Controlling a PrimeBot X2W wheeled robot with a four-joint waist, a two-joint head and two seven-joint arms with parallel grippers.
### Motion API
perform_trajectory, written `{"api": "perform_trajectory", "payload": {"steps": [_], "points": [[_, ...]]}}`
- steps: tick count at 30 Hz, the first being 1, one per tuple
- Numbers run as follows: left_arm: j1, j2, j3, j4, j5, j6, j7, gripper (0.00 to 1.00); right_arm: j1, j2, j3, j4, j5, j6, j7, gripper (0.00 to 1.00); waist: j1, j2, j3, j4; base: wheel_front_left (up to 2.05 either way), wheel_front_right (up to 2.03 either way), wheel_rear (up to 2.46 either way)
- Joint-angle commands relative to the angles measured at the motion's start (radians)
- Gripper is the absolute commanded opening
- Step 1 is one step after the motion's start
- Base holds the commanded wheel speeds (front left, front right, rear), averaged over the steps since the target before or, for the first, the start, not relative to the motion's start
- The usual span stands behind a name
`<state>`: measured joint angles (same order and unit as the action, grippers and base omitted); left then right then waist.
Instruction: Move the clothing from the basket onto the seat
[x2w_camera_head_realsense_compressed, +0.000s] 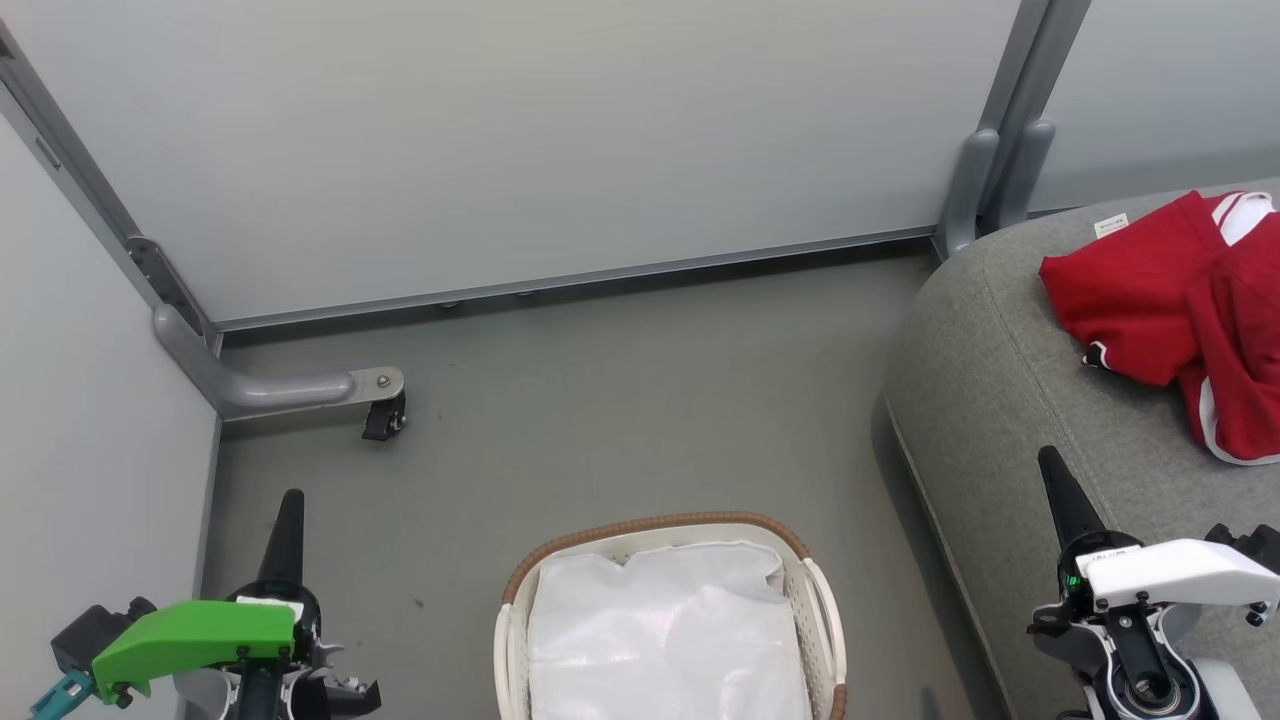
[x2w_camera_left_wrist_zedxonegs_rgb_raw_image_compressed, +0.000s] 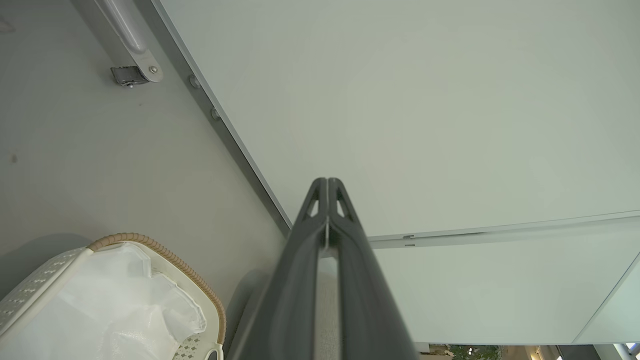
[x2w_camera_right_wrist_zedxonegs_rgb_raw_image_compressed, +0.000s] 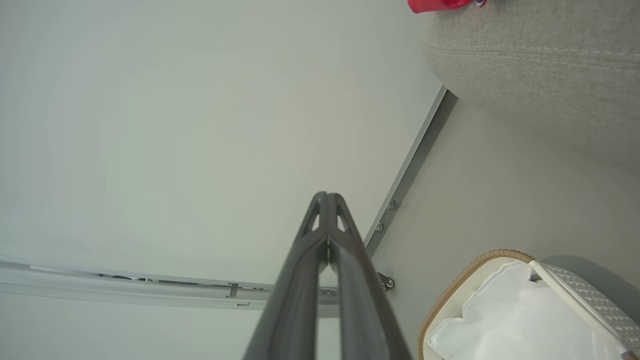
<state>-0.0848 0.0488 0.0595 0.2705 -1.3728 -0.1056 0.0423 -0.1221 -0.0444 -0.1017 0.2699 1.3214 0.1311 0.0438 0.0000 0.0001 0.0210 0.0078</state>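
seat (x2w_camera_head_realsense_compressed: 985, 400): rough woven cloth | basket (x2w_camera_head_realsense_compressed: 820, 600): plastic, woven rim

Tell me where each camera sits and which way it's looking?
Head view: on the head, looking down at the floor, basket, seat and clothing; both arms' jaws poke up at the bottom.
Left wrist view: on the left wrist, facing the wall along its shut left jaws.
Right wrist view: on the right wrist, facing the wall along its shut right jaws.
All three share the basket.
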Motion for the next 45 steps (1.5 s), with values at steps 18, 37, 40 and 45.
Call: {"api": "perform_trajectory", "payload": {"steps": [18, 37, 40, 45], "points": [[-0.027, 0.006, 0.032, -0.019, -0.136, -0.019, 0.04, 0.0, 0.012, -0.008, -0.009, -0.019, 0.164, -0.001, 0.041, 0.0, 0.0, -0.0001, -0.009, -0.004, 0.0, 0.0, 0.0], [-0.031, 0.006, 0.057, -0.028, -0.245, -0.029, 0.074, 0.0, 0.019, -0.009, -0.014, -0.028, 0.297, -0.001, 0.074, 0.0, 0.0, -0.0001, -0.018, -0.008, 0.0, 0.0, 0.0], [-0.029, 0.005, 0.056, -0.027, -0.243, -0.029, 0.074, 0.0, 0.019, -0.009, -0.014, -0.028, 0.293, -0.001, 0.074, 0.0, 0.0, -0.0001, -0.018, -0.008, 0.0, 0.0, 0.0], [-0.029, 0.005, 0.057, -0.027, -0.243, -0.029, 0.074, 0.0, 0.019, -0.009, -0.014, -0.027, 0.293, -0.001, 0.074, 0.0, 0.0, -0.0001, -0.018, -0.008, 0.0, 0.0, 0.0]]}}
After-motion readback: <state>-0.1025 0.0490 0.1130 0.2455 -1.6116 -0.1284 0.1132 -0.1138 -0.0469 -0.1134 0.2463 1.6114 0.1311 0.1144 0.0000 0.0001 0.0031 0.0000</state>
